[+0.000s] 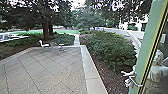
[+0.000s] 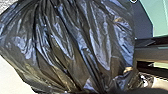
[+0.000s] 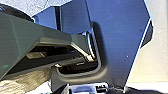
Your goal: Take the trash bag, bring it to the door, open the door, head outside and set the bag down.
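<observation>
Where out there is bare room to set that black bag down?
The paving, between the planting on the left and the pale curb, looks free for the bag. It is crowded at the far edge, where small objects stand, and right of the curb, with the bush and green door.

Text, numbers, brands and signs: none can be read.
Pale, blocky fitting (image 3: 80, 89) by the lower edge of the wide, dark, flat plate (image 3: 120, 37): small dark marks (image 3: 101, 87); cannot tell whether they are lettering.
</observation>
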### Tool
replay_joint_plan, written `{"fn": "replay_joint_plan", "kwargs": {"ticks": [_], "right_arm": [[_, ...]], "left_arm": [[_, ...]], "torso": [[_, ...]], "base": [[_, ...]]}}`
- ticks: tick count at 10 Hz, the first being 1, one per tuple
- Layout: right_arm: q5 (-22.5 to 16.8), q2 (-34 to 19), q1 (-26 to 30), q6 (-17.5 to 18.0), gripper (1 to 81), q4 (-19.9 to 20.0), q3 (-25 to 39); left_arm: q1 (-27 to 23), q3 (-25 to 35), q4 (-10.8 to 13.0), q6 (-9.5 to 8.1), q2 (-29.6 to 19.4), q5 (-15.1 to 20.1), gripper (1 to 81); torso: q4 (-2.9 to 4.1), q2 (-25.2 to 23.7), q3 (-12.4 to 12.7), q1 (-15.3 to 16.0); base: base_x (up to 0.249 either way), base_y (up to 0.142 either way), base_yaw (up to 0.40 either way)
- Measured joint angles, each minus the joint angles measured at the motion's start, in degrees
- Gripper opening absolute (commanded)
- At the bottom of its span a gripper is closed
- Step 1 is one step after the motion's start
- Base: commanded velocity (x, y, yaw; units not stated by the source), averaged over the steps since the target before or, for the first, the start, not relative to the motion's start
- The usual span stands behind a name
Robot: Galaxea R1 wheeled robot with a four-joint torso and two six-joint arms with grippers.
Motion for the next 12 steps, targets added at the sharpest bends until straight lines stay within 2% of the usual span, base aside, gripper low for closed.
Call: {"fn": "replay_joint_plan", "kwargs": {"ticks": [2, 7, 8, 9, 12], "right_arm": [[-0.05, 0.0, 0.33, -0.15, 81.1, -0.2, 0.0], [-0.05, 0.07, 0.51, -0.12, 81.1, -0.23, 0.0], [-0.05, 0.1, 0.41, 0.0, 81.1, -0.23, 0.0], [-0.05, 0.0, 0.33, -0.15, 81.1, -0.28, 0.0], [-0.35, -0.01, 0.18, -0.41, 81.1, -0.43, 0.0]], "left_arm": [[-0.63, 0.0, 0.02, 0.0, 0.02, -0.26, 1.0], [-0.61, 0.0, 0.09, 0.0, 0.05, 0.2, 1.0], [-0.46, 0.0, 0.09, 0.0, 0.0, 0.38, 1.0], [-0.72, 0.0, 0.07, -0.02, -0.01, 0.27, 1.0], [-0.77, 0.06, 0.02, -0.37, -0.72, 0.17, 1.0]], "torso": [[0.0, -0.02, 0.0, 0.0], [0.13, 0.0, -0.02, -0.02], [0.88, 0.0, -0.02, -0.05], [2.36, 0.0, -0.02, -0.05], [8.35, 0.0, -0.02, -0.05]], "base": [[0.126, 0.0, 0.0], [0.0, 0.0, 0.0], [0.0, 0.0, 0.0], [0.0, 0.0, 0.0], [0.0, 0.0, 0.0]]}}
